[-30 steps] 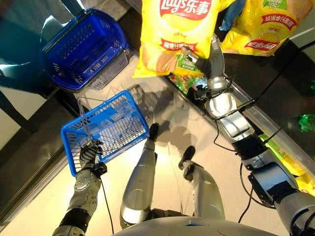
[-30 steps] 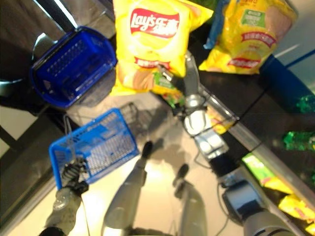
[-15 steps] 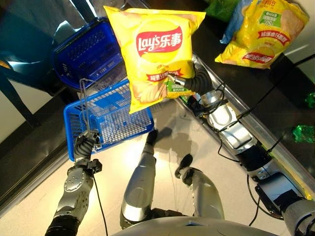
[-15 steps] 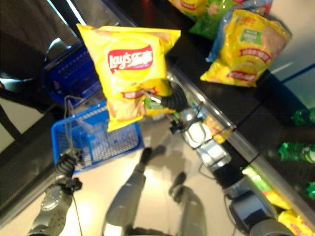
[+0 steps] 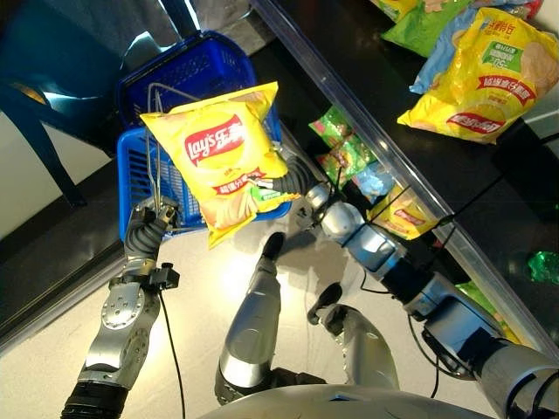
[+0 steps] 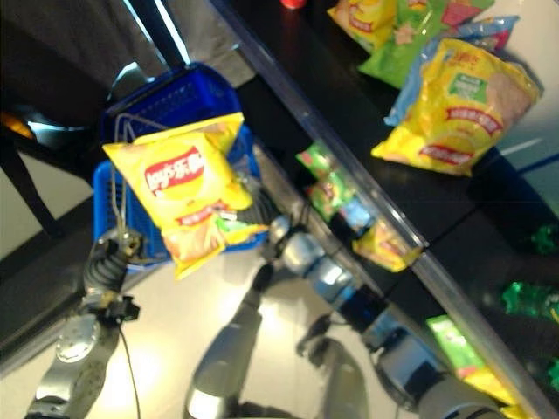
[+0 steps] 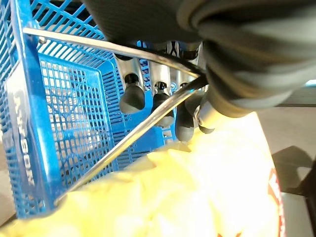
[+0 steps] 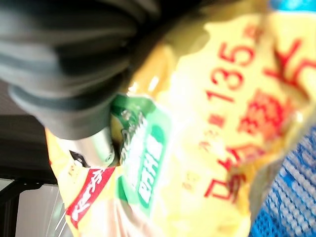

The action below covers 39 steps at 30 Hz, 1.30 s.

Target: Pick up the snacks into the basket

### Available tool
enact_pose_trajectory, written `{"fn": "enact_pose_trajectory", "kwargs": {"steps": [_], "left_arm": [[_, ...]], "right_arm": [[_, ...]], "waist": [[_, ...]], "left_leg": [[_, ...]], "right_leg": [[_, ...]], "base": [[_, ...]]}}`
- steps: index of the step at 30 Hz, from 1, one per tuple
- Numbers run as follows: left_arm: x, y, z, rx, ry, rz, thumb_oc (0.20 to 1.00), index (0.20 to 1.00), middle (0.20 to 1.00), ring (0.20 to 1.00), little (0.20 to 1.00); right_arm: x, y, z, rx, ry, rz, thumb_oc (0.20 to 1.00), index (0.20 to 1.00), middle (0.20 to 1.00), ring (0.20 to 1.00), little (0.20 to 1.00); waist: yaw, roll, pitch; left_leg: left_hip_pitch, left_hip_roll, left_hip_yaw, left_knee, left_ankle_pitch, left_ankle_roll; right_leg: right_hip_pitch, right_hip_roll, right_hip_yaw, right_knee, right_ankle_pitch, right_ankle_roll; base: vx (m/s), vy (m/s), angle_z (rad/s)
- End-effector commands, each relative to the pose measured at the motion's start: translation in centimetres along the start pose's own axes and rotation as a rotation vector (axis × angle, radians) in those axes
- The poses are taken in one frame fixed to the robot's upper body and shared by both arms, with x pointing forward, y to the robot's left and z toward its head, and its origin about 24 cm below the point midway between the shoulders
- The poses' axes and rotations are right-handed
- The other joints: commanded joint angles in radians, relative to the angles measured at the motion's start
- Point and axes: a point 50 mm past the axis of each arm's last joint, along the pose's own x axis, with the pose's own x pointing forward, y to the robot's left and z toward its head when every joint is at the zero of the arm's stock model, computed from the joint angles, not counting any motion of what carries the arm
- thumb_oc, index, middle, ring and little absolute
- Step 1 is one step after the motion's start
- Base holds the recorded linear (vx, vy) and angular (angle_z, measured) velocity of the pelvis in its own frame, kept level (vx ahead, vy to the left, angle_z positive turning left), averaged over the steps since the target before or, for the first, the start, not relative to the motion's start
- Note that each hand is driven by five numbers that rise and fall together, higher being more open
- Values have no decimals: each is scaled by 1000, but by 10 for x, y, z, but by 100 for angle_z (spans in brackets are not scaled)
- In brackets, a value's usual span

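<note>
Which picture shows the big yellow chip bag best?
The left eye view: the whole yellow chip bag shows there, pinched by the right hand in front of the blue basket. The right eye view shows it too. Both wrist views catch just close-up patches of it.

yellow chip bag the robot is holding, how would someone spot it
Start at the blue basket hanging by its wire handle from the left hand. The yellow chip bag hangs over it, pinched in the right hand. It is airborne; other bags lie on the dark counter.
</note>
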Motion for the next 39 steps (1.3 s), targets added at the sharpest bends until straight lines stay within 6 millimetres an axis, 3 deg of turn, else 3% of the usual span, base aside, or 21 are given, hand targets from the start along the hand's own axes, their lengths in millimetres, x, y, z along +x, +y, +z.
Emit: {"fn": "enact_pose_trajectory", "kwargs": {"steps": [1, 4, 11, 14, 24, 29, 39], "left_arm": [[5, -14, 64, 35, -337, -98, 200, 200, 200, 200, 200], [6, -16, 72, 41, -370, -104, 200, 200, 200, 200, 200], [9, -19, 80, 37, -394, -101, 200, 200, 200, 200, 200], [9, -20, 76, 37, -377, -93, 200, 200, 200, 200, 200], [10, -26, 68, 24, -337, -79, 200, 200, 200, 200, 200], [10, -27, 68, 22, -337, -79, 200, 200, 200, 200, 200], [9, -25, 76, 43, -365, -98, 200, 200, 200, 200, 200]], "right_arm": [[17, 21, 33, 57, -120, 65, 200, 200, 200, 200, 200], [23, 28, 31, 86, -81, 100, 200, 200, 200, 200, 200], [26, 34, 22, 423, 32, 34, 200, 200, 200, 200, 200], [26, 28, 21, 464, 37, -9, 200, 200, 200, 200, 200], [18, 12, 23, 828, 32, -219, 200, 200, 200, 200, 200], [15, 13, 29, 819, -2, -180, 200, 200, 200, 200, 200], [36, 7, 36, 485, -6, -103, 200, 200, 200, 200, 200]], "waist": [[-4, -19, -76], [2, -31, -74], [10, -48, -67], [9, -49, -63], [-3, -56, -50], [-9, -62, -49], [-3, -73, -51]], "left_leg": [[-30, -51, 13, 35, -13, 61], [-29, -50, 15, 31, -15, 61], [-26, -45, 18, 23, -16, 62], [-26, -44, 20, 22, -16, 63], [-29, -39, 31, 28, -21, 67], [-29, -35, 36, 27, -23, 67], [-33, -34, 32, 29, -26, 68]], "right_leg": [[10, -6, 1, -119, 161, 49], [9, -4, 3, -121, 163, 48], [9, 0, 6, -131, 172, 48], [6, 0, 7, -130, 173, 48], [-3, 4, 17, -127, 178, 48], [-8, 5, 24, -125, 178, 47], [-11, 9, 27, -123, 177, 45]], "base": [[0, 0, 0], [0, 0, 0], [0, 0, 0], [0, 0, 0], [0, 0, 0], [0, 0, 0], [0, 0, 0]]}}
